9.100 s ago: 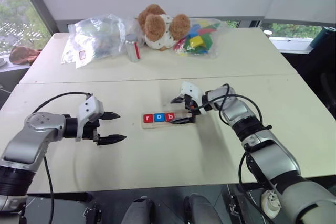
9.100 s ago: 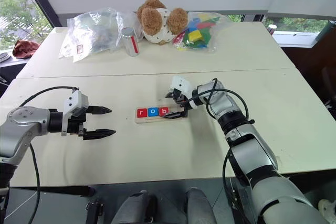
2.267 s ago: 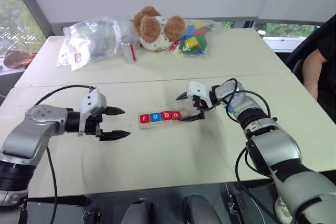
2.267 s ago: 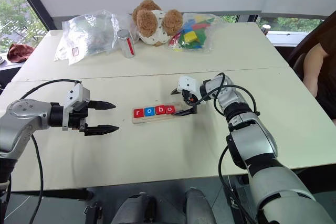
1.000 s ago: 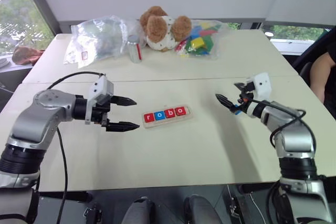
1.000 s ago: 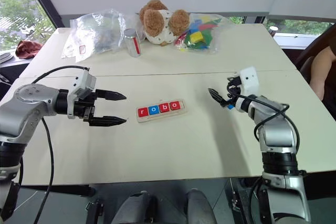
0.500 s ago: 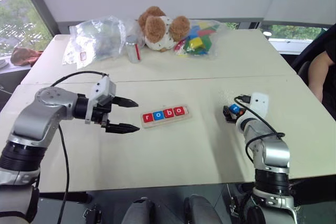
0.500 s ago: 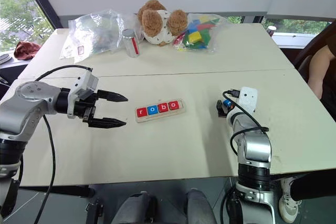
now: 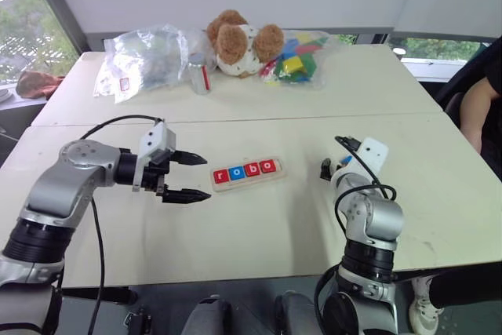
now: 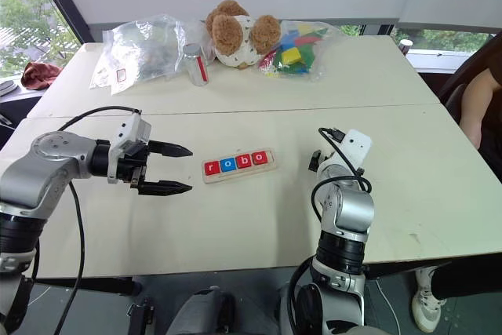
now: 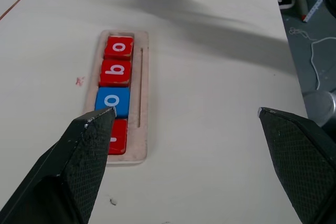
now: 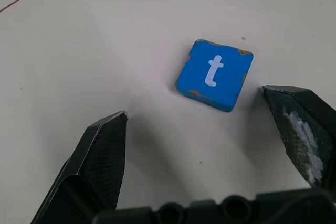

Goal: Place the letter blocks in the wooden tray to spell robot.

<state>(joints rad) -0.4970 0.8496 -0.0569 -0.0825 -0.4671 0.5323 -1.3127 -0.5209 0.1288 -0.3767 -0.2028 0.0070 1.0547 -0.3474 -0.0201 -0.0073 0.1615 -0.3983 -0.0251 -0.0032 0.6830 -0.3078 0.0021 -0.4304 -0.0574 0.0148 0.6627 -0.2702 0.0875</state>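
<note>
Right wrist view has the blue t block (image 12: 214, 75) lying flat on the counter (image 12: 105, 35) just ahead of the right end effector (image 12: 210, 129), between the lines of its two fingers, which stand wide apart and touch nothing; the block sits nearer one finger (image 12: 302, 129) than the other and is turned at a skew to them. That skew is the likeliest trouble: if the fingers close as they stand, they would probably meet corners rather than flat sides, and the thin tile could twist, skate across the smooth counter or flip up. Coming down too shallow could also shove it forward instead of trapping it. The wooden tray (image 9: 248, 172) lies well off to the left of that end effector, in front of the left end effector (image 9: 188, 175), whose fingers are likewise spread and empty, one fingertip just beside the tray's near end in the left wrist view. Four letter blocks (image 11: 117, 71) fill the tray, reading r, o, b, o, with no open slot at its right end for the t; a careless set-down there could nudge the neighbouring o or tip the light tray. From the head cameras the right end effector's fingers are mostly hidden behind its own wrist, so the block barely shows there. The r tile is partly covered by a left finger in the left wrist view.
</note>
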